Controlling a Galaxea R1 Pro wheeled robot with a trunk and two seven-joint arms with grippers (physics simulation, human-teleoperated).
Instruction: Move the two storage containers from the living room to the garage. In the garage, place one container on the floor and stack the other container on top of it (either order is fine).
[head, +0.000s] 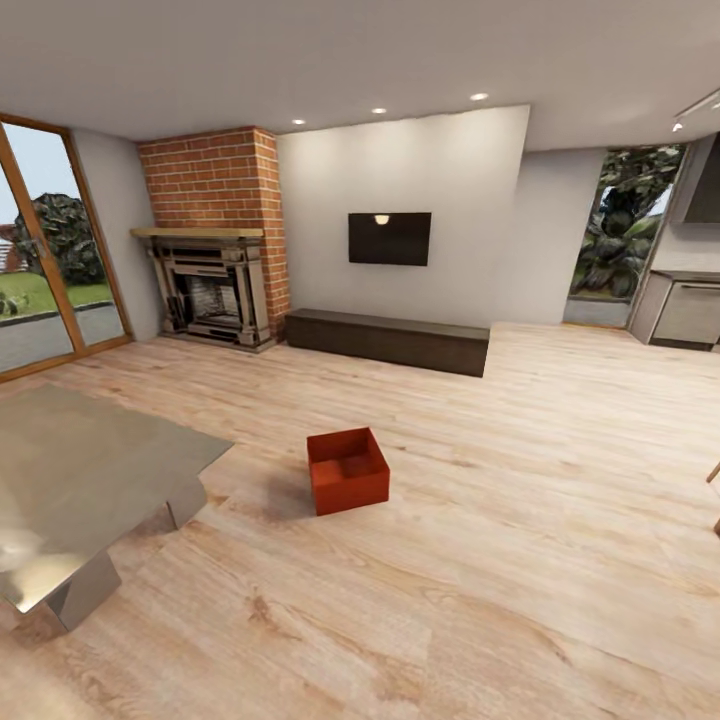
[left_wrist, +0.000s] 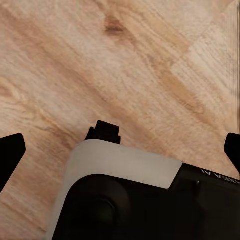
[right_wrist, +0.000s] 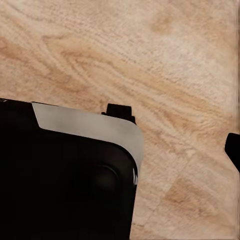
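- Red-orange storage container (head: 347, 469) at frame centre on light wood plank floor (head: 520, 560), right of low grey table (head: 80, 480).
- Left gripper (left_wrist: 120, 147) fingers spread wide, empty.
- Right gripper: probably wide; cannot tell.

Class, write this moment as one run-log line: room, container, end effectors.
room: living room, wood plank floor | container: one red-orange storage container on floor, untouched | left end effector: open, empty | right end effector: state unclear
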